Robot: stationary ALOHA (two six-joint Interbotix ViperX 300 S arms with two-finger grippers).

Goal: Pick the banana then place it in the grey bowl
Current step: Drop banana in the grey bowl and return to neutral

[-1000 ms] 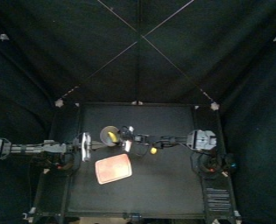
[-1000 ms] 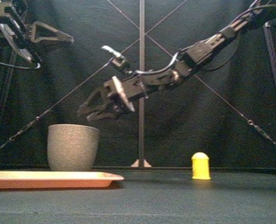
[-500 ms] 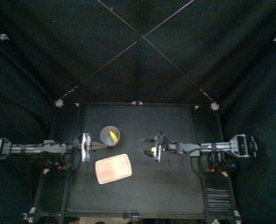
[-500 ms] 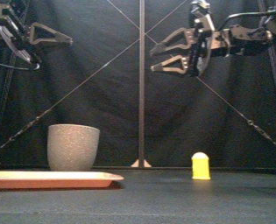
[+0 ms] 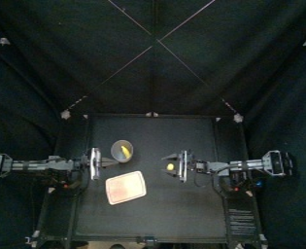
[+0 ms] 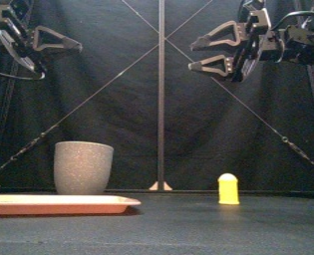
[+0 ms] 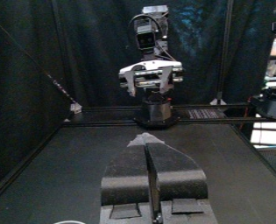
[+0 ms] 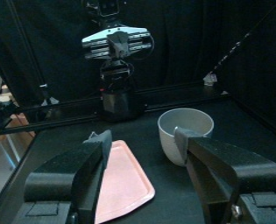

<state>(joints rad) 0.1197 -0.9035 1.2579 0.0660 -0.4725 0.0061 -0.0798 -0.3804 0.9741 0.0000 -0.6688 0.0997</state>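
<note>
Both aloft: right tool (image 8: 143, 136) spread, left tool (image 7: 148, 147) pressed together.

No readable text, labels, brands, numbers or signs on any object.

Black table (image 5: 182, 212) — grey bowl (image 6: 84, 166), pink tray (image 6: 60, 203), banana (image 6: 227, 188) in the bowl.
</note>
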